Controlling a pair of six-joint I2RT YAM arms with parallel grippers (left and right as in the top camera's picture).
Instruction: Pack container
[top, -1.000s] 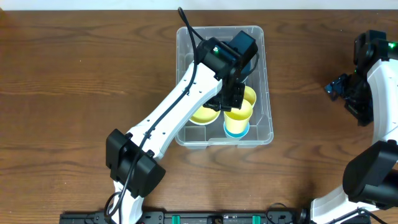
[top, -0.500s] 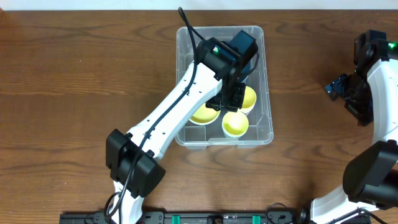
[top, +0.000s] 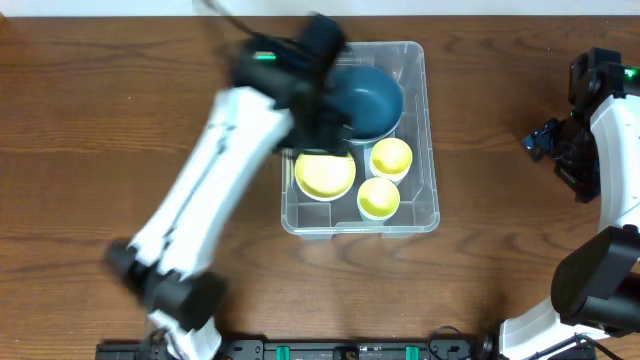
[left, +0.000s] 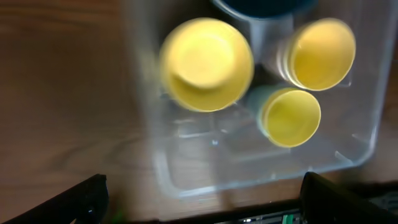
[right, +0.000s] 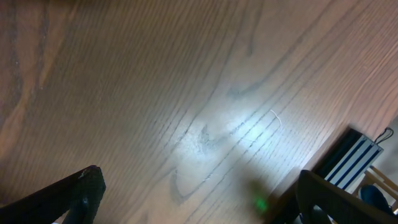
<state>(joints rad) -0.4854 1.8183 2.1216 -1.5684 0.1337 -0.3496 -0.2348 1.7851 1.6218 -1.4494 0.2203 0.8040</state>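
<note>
Left hand (left: 208, 202) released: fingers (left: 78, 200) wide apart at the two lower corners of the wrist view, nothing between them. Blurred in the overhead view, above the far left part of the container (top: 322, 216), partly over a dark blue bowl (top: 372, 100).

Below the hand, inside the container: a yellow bowl (top: 324, 173) at the left, a yellow cup (top: 390, 158) just right of it, and a second yellow cup (top: 379, 198) with a teal outside nearer, toward the near wall. The dark blue bowl at the far end. Cups and bowls all mouth up.

Container of clear plastic, around the middle of the wooden worktop (top: 100, 150), toward its far edge.

Right hand (right: 199, 202) likewise released, spread wide and holding nothing, well apart at the right, over bare wood grain.
</note>
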